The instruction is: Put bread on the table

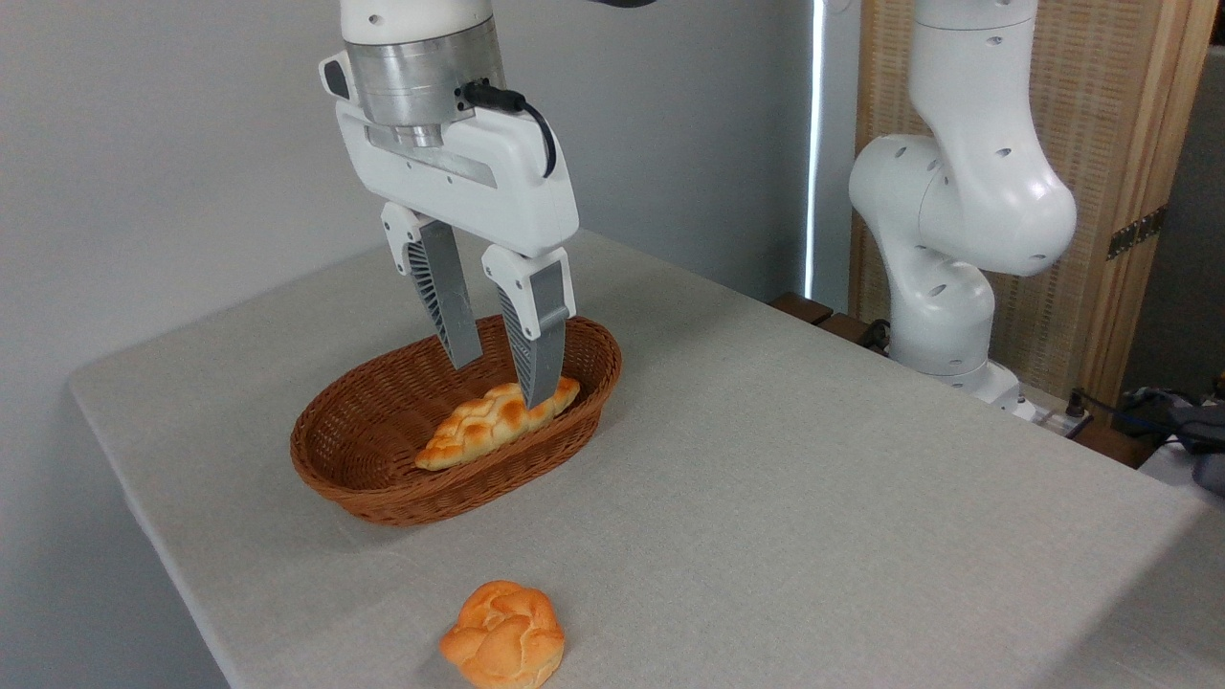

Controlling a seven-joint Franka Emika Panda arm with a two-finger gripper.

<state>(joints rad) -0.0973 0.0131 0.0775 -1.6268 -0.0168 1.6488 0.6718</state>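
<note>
Bread (483, 429) in basket (364, 469), under spread gripper (504, 381).

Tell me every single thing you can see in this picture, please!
bread: one, golden with brown plaits, lying in the basket
basket: one, brown wicker, on the table
bun: one, orange, knotted, on the table near the front edge
table: one, light grey-beige cloth top
wooden screen: one, tan, at the back right
arm: one, white, at the right behind the table
hand: one, white with grey fingers, open, fingertips above the basket over the bread
</note>
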